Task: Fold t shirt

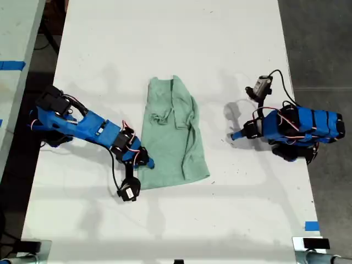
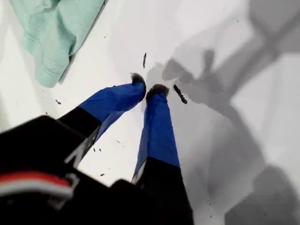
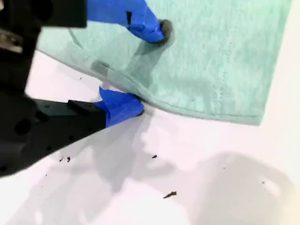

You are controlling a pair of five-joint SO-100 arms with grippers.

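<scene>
The pale mint-green t shirt lies wrinkled in a long narrow shape at the middle of the white table. My second gripper is at the shirt's near corner on the exterior view's left. It is open, with one finger on top of the cloth and the other on the table at the hem. My first gripper rests on bare table on the exterior view's right, a short way from the shirt. Its fingertips are together with nothing between them, and a shirt corner shows beyond.
The table's edge on the exterior view's right borders dark floor, with blue tape near the front corner. A second pale table with blue tape stands at the exterior view's left. Small dark specks dot the tabletop.
</scene>
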